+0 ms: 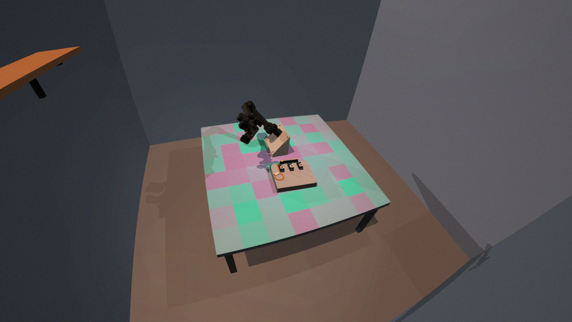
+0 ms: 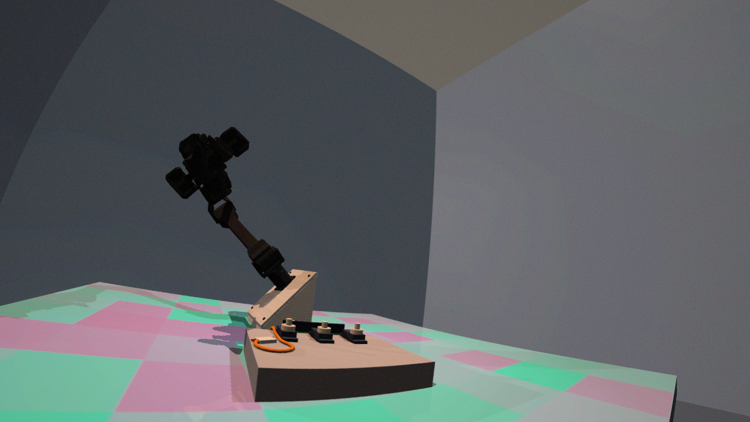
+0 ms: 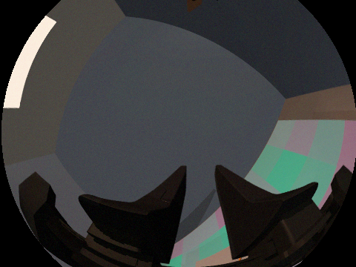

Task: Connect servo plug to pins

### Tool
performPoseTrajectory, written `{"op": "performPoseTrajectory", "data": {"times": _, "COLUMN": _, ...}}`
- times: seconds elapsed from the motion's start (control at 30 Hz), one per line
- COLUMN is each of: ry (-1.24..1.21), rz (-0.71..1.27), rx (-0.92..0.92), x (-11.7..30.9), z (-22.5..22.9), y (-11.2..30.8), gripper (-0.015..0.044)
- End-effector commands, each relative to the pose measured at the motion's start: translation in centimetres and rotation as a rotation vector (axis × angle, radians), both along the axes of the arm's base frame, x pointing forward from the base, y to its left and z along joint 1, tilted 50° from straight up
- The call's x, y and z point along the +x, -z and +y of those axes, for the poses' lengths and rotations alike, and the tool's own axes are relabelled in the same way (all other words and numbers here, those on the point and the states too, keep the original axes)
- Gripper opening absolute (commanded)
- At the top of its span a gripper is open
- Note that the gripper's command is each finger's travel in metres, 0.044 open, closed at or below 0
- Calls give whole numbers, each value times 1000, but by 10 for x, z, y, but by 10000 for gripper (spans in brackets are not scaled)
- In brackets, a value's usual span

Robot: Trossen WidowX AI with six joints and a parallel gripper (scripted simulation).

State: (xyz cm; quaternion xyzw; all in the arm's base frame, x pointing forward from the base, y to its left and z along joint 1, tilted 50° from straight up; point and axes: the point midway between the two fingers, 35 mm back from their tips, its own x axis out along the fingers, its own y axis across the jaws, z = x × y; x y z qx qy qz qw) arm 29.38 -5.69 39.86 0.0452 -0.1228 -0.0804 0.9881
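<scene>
The pale plug (image 1: 276, 173) (image 2: 265, 340) lies on top of the tan holder (image 1: 297, 181) (image 2: 340, 359) at its left side. Its orange lead (image 1: 283, 178) (image 2: 292, 347) curls around it toward the leftmost servo (image 1: 282, 167) (image 2: 287, 332). A black strip (image 2: 317, 326) stands behind the servos; its pins, coloured band and dot are too small or hidden. My gripper (image 3: 200, 170) is open, with a narrow empty gap between its fingertips. It is high in the air, well above and to the left of the holder, and the plug is far from its fingers.
Two more servos (image 1: 291, 167) (image 1: 300, 164) stand beside the first on the holder. The arm's wedge-shaped base (image 1: 282, 147) (image 2: 304, 297) stands behind the holder on the checkered table (image 1: 279, 224) (image 2: 68, 383). An orange shelf (image 1: 35, 64) is on the left wall, away from the table.
</scene>
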Motion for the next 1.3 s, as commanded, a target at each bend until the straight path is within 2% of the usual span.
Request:
{"op": "performPoseTrajectory", "data": {"times": 0.0, "ry": -36, "rz": 54, "rx": -20, "x": 8, "z": 13, "y": 20, "gripper": 115}}
{"op": "performPoseTrajectory", "data": {"times": 0.4, "ry": -146, "rz": 182, "rx": -94, "x": 21, "z": 53, "y": 68, "gripper": 115}}
{"op": "performPoseTrajectory", "data": {"times": 1.27, "ry": 57, "rz": 702, "rx": -549, "x": 68, "z": 9, "y": 137, "gripper": 115}}
